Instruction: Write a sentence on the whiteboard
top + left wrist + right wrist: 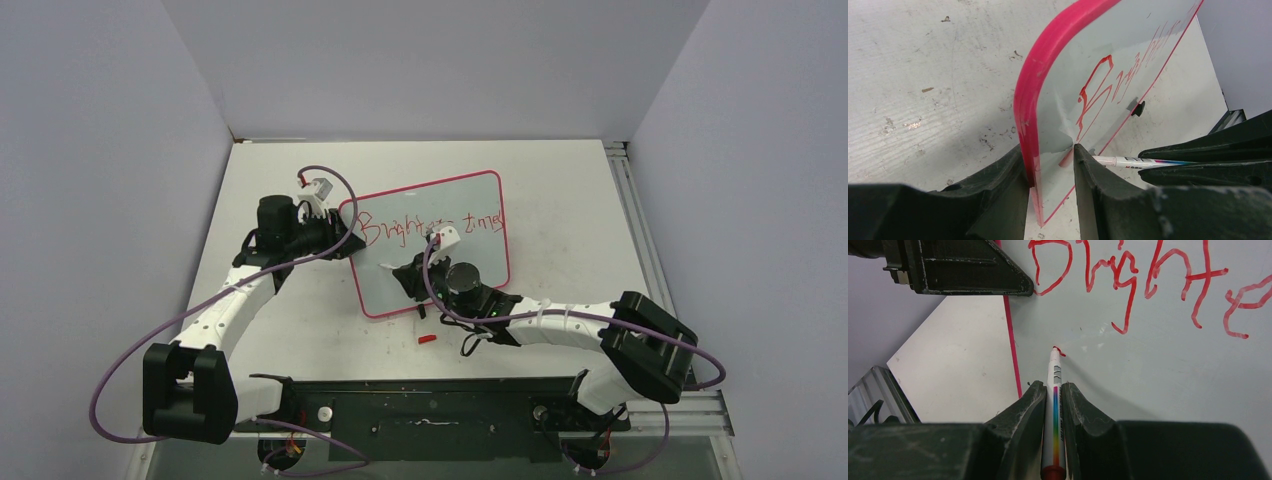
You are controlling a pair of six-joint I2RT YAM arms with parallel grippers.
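Observation:
The whiteboard (pixel 478 258) is held up over the table, its pink-red frame tilted steeply. The sentence (pixel 430 225) in red reads "Brighter times" on one line; its start shows in the right wrist view (pixel 1128 275) and the left wrist view (pixel 1098 90). My left gripper (pixel 340 236) is shut on the whiteboard's left edge (pixel 1030 100), one finger on each face. My right gripper (pixel 400 270) is shut on a white marker (pixel 1054 390) with a rainbow stripe. The marker's tip (pixel 1054 350) touches the board below the "B", beside a small red mark. The marker also shows in the left wrist view (pixel 1138 161).
A red marker cap (pixel 428 339) lies on the table just in front of the board. Grey walls close the table at the back and sides. A metal rail (pixel 640 230) runs along the right edge. The left gripper's body (pixel 963 270) is near the board's top-left corner.

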